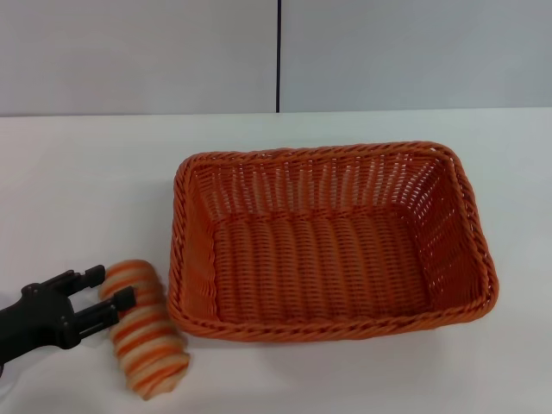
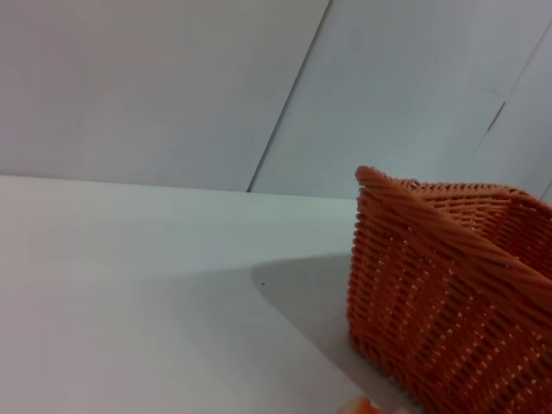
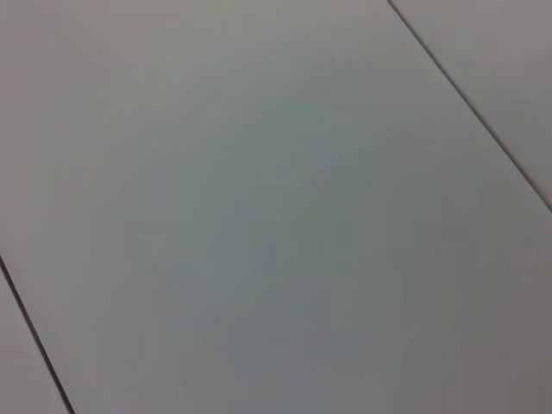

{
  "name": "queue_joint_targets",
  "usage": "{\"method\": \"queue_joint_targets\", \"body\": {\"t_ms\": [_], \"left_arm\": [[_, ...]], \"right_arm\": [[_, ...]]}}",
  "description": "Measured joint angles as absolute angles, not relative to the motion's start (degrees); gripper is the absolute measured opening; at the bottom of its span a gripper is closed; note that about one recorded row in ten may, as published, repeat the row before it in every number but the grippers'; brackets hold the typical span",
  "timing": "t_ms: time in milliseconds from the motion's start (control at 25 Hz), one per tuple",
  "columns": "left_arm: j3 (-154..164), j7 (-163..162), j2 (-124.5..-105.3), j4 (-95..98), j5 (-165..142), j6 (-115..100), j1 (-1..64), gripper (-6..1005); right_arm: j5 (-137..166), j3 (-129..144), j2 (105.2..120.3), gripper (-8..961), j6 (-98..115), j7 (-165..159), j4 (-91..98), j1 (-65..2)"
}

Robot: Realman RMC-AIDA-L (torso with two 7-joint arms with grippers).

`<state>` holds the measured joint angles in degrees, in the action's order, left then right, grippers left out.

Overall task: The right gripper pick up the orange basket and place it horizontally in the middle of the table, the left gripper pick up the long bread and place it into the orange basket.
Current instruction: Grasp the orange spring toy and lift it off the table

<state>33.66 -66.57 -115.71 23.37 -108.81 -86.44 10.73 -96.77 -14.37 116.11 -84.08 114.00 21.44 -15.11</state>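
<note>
The orange basket (image 1: 332,241) stands upright and lengthwise across the middle of the white table (image 1: 86,181), with nothing in it. The long bread (image 1: 145,332), striped orange and cream, lies on the table just off the basket's near left corner. My left gripper (image 1: 109,287) reaches in from the lower left, open. One finger lies over the loaf's far end and the other sits just left of that end. In the left wrist view the basket (image 2: 448,293) fills the right side and a sliver of bread (image 2: 362,407) shows at the edge. The right gripper is out of view.
A pale grey wall (image 1: 138,52) with a dark vertical seam (image 1: 279,52) runs behind the table. The right wrist view holds only grey wall panels (image 3: 259,216).
</note>
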Motion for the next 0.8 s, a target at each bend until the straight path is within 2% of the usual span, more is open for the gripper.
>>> {"method": "queue_joint_targets", "body": {"t_ms": [760, 800], "left_arm": [[33.66, -66.32, -115.46, 23.75, -108.82, -87.91, 10.81, 562], [33.66, -66.31, -115.42, 23.75, -108.82, -87.94, 10.81, 488]], "right_arm": [[-97.15, -15.13, 116.1, 526, -82.58, 113.99, 21.44, -15.12], [-97.3, -15.13, 116.11, 526, -82.55, 113.99, 21.44, -15.12]]}}
